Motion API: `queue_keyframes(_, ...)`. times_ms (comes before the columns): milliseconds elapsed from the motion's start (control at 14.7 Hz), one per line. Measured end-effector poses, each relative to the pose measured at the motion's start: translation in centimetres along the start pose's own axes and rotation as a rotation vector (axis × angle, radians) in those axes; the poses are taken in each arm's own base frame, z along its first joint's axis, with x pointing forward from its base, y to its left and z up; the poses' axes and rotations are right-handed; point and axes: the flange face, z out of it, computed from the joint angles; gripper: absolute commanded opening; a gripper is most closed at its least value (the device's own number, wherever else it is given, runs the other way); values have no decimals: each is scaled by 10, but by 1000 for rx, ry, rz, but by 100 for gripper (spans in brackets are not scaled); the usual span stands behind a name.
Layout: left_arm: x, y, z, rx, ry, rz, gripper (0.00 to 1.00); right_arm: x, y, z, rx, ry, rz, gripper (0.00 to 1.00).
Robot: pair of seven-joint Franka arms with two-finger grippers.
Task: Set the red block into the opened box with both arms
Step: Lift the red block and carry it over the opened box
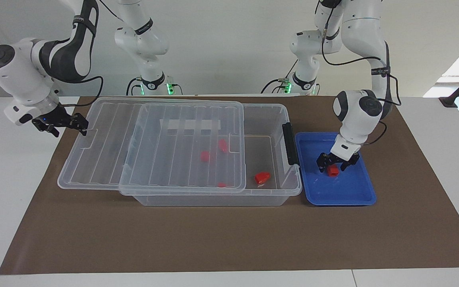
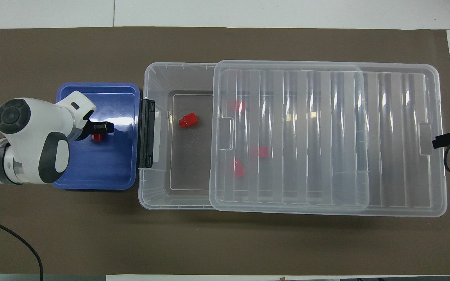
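Red block (image 2: 98,137) half under left gripper (image 2: 100,128)

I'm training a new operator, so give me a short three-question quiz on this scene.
1. True or false: the left end effector is down at the small red plastic block in the shallow blue plastic tray.
2. How many other red blocks lie inside the large clear plastic box? A two, B four, C six.
3. Fill in: the ribbed clear lid covers the box's end toward the ___ arm.
Key: 1 true; 2 B; 3 right.
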Motion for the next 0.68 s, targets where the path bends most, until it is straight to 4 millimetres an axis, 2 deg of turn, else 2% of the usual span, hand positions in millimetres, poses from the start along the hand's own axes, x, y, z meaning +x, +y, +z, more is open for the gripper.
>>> queue_keyframes(205,2,0,-9,0,17,-5,0,0,0,0,-3,0,-6,100)
queue_keyframes(341,4,1,-24,1,32,-8,0,-1,3,0,-5,0,-15,100)
queue_keyframes(478,7,4,-57,6,24,-24,0,-4,11,0,-4,1,-23,100)
queue_keyframes(683,16,18,-129,13,4,-49,0,-5,15,-1,-6,3,-25,100)
